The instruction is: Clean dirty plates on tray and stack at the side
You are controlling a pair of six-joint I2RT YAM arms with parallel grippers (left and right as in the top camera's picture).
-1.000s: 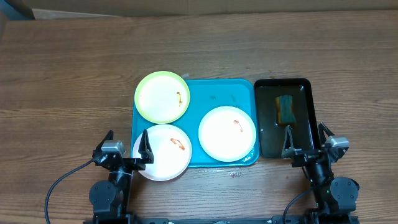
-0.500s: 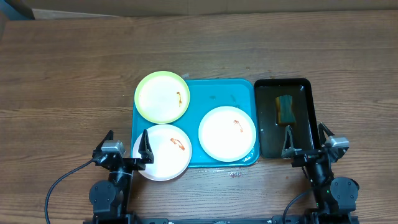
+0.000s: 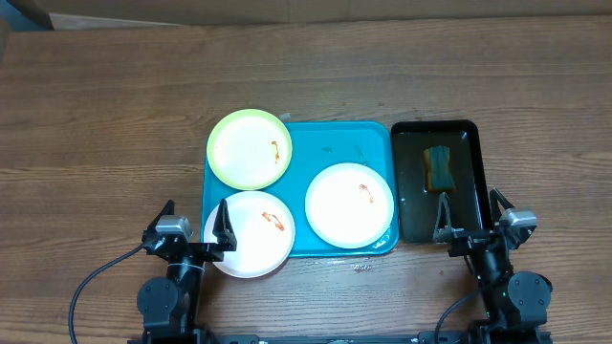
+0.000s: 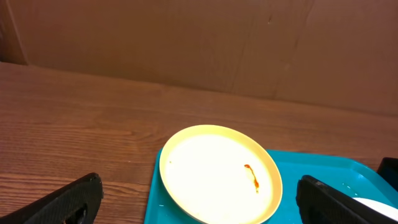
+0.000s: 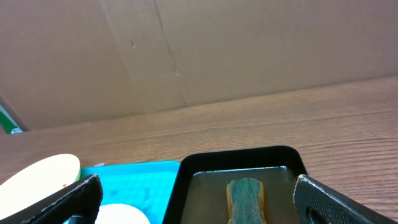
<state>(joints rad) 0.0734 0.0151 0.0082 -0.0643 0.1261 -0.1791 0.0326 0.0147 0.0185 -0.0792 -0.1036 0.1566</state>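
Note:
A turquoise tray (image 3: 330, 153) holds three plates. The lime green plate (image 3: 250, 148) lies at its back left corner with an orange smear; in the left wrist view the same plate (image 4: 217, 174) sits just ahead. One white plate (image 3: 350, 204) with a red smear rests at the tray's right. Another white plate (image 3: 251, 234) overhangs the tray's front left edge. My left gripper (image 3: 194, 227) stands open near that plate, nothing between its fingers. My right gripper (image 3: 473, 218) stands open at the front of the black tray, also holding nothing.
A black tray (image 3: 436, 178) right of the turquoise one holds shallow water and a green-yellow sponge (image 3: 439, 166), the same sponge (image 5: 247, 198) showing ahead in the right wrist view. A few small crumbs (image 3: 360, 267) lie on the wooden table before the tray. A cardboard wall stands behind.

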